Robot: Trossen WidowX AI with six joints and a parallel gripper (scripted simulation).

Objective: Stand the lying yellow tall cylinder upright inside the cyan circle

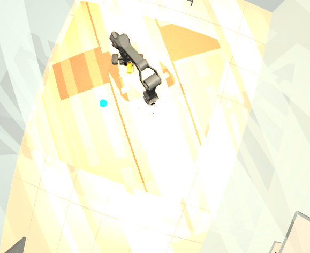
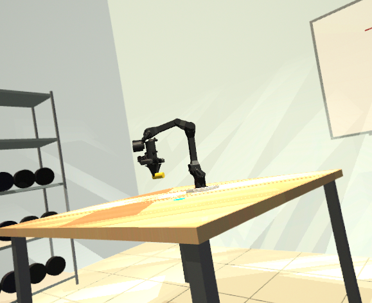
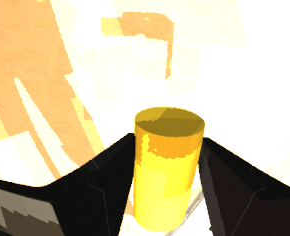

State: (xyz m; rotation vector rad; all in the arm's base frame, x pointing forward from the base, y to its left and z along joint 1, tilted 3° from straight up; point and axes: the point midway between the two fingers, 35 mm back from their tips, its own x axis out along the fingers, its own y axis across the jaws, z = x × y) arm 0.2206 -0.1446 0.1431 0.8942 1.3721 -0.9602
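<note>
The yellow tall cylinder [image 1: 129, 68] [image 2: 159, 176] [image 3: 164, 175] is held between the fingers of my gripper [image 2: 155, 175] [image 3: 167, 143], which is shut on it. In the exterior view the cylinder lies nearly level, well above the table, and the fingers point down. In the wrist view one round end faces up the picture and a black finger is on each side. The cyan circle [image 1: 103, 103] [image 2: 179, 199] lies flat on the table, below and left of the cylinder in the top view. Nothing stands on it.
The arm's base [image 1: 150, 97] [image 2: 200, 181] stands on the table [image 2: 199, 235], to the right of the cyan circle in the top and exterior views. A shelf rack [image 2: 57, 140] with dark round items is beyond the table at the left. A whiteboard [image 2: 352, 81] is on the wall.
</note>
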